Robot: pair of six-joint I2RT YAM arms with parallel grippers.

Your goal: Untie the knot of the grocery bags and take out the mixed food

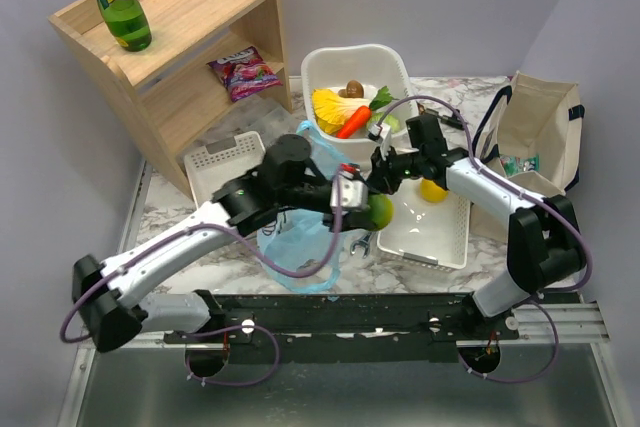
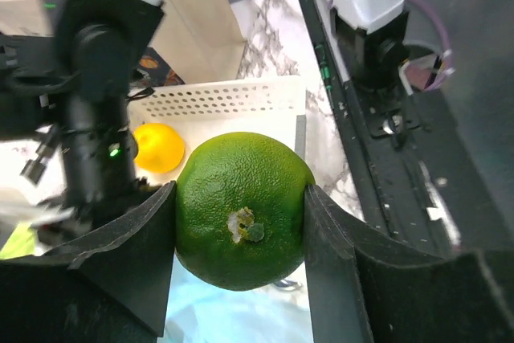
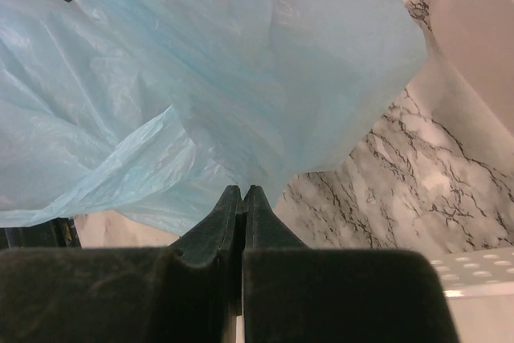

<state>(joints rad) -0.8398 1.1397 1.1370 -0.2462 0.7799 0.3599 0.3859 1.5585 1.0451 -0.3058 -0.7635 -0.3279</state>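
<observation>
Bottle sits on top of the shelf back left, snack packet one level down. Basket behind the tray, tote to its right, bag to its left.

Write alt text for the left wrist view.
The left gripper clamps a green round fruit above a light-blue bag. Behind it, a yellow fruit lies in a white perforated tray.

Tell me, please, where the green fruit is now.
The green fruit is in the left gripper, centre of the top view, at the near-left corner of the white tray beside the blue bag.
</observation>
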